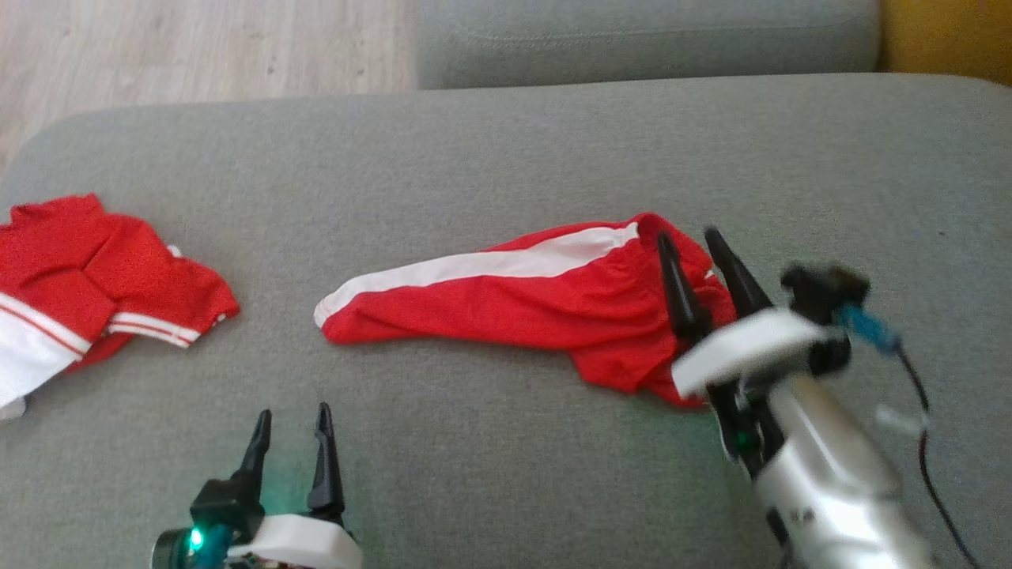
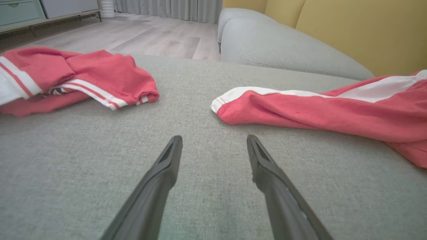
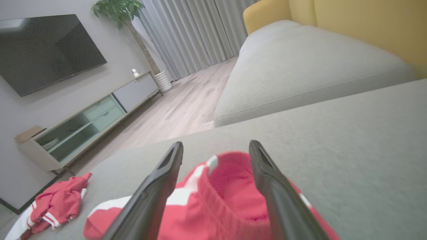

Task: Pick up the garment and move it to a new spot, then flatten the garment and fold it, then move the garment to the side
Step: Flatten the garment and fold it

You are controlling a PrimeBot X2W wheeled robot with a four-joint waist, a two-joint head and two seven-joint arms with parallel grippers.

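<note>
The red trousers (image 1: pixel 506 304) lie mid-way across the grey sofa cushion (image 1: pixel 506 158), waistband right. The right end effector (image 1: pixel 686 234) hovers over the waistband, fingers apart. The left end effector (image 1: pixel 293 409) is near-left, also spread.

Red trousers with white side stripe (image 1: pixel 514 304): thin smooth cloth, slight sheen. Red-and-white shirt (image 1: pixel 79 276): similar soft cloth. Grey sofa cushion (image 1: pixel 506 158): coarse woven fabric, matt. Left pincer (image 1: pixel 293 411) and right pincer (image 1: pixel 687 233): 2 matt dark plastic fingers each. Silver right forearm shell (image 1: pixel 830 474): glossy. Pale floor (image 1: pixel 198 47): wood grain, matt.
</note>
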